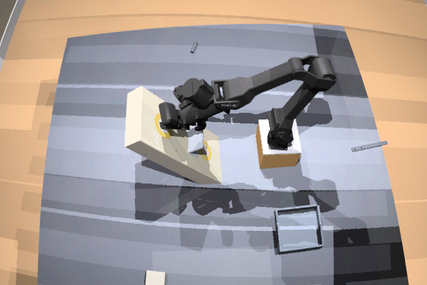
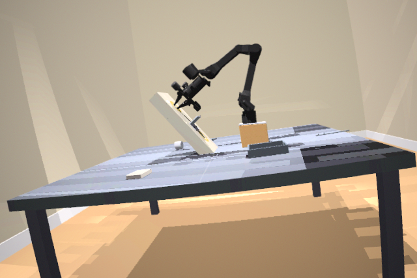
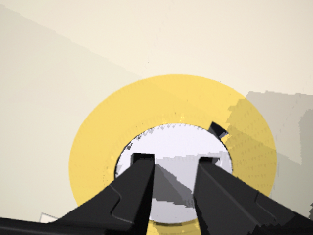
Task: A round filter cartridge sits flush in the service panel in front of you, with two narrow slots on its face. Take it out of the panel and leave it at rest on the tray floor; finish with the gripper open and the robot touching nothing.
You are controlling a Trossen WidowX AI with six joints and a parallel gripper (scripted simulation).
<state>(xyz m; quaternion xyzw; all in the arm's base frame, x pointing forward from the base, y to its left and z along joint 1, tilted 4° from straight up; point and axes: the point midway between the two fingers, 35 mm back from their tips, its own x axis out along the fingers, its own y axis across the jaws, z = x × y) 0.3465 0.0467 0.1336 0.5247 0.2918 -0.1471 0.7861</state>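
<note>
The round filter cartridge [image 3: 171, 142] has a pale face inside a yellow ring [image 3: 171, 93] on the tilted cream service panel [image 1: 133, 119] [image 2: 170, 116] [image 3: 44, 98]. My gripper [image 2: 176, 106] [image 3: 172, 165] is at the panel's upper ring, with one fingertip in each of the two slots, shut on the strip of cartridge between them. The face appears to sit in its round opening; its depth is hard to tell. A dark notch [image 3: 218, 130] shows at the opening's upper right edge. The shallow grey tray [image 1: 299, 249] [image 2: 269, 150] holds nothing visible.
A grey angled piece [image 1: 195, 142] [image 2: 195, 120] sticks out from the panel's middle, close below my gripper. A second yellow ring [image 1: 209, 153] is lower down. A pale block [image 1: 155, 277] [image 2: 138, 174], a small white cylinder [image 2: 178, 145] and a flat bar [image 1: 369, 146] lie on the table.
</note>
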